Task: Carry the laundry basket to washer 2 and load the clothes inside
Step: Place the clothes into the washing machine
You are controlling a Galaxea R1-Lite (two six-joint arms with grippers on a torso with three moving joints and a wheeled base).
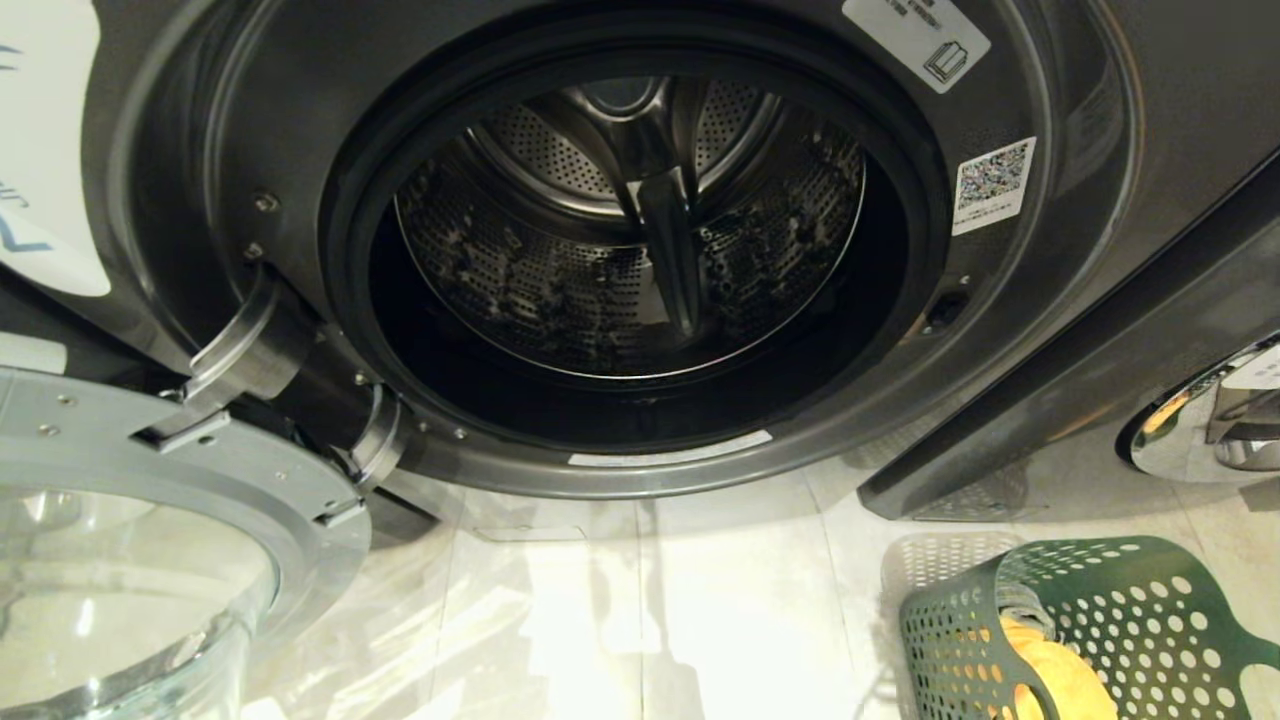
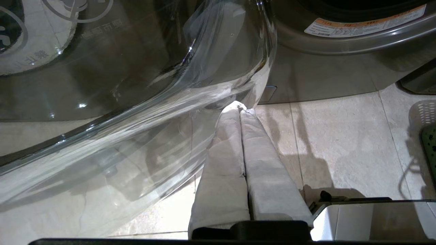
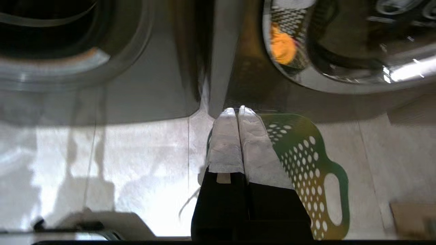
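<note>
Fingers on both arms pressed together, nothing held.

Head view: neither arm visible. Washer 2 [image 1: 640,250] fills the frame, opening facing the camera, drum [image 1: 630,230] w/ no clothes showing. Its door [image 1: 150,560] swung out to the left, glass bowl partly cut off by frame edge. White label at far left only partly in frame, numeral not readable. Laundry basket [image 1: 1090,630] on the floor [image 1: 650,600] at bottom right, just right of the washer, tipped toward the camera, one loop handle pointing to the right edge; lower part cut off. Yellow garment [image 1: 1050,670] inside. Neighbouring washer's chrome rim [image 1: 1200,420] at right edge.

Left wrist view: left gripper [image 2: 242,108], white-wrapped fingers closed, tips just beside the door glass [image 2: 136,102]; can't tell if touching. Basket only a green sliver at the edge.

Right wrist view: right gripper [image 3: 237,110] closed, over the basket [image 3: 306,163], which it partly hides; handle cut-out points right, along the washer fronts. Blurred; contents seen only as orange reflection in the neighbouring door [image 3: 340,44].
</note>
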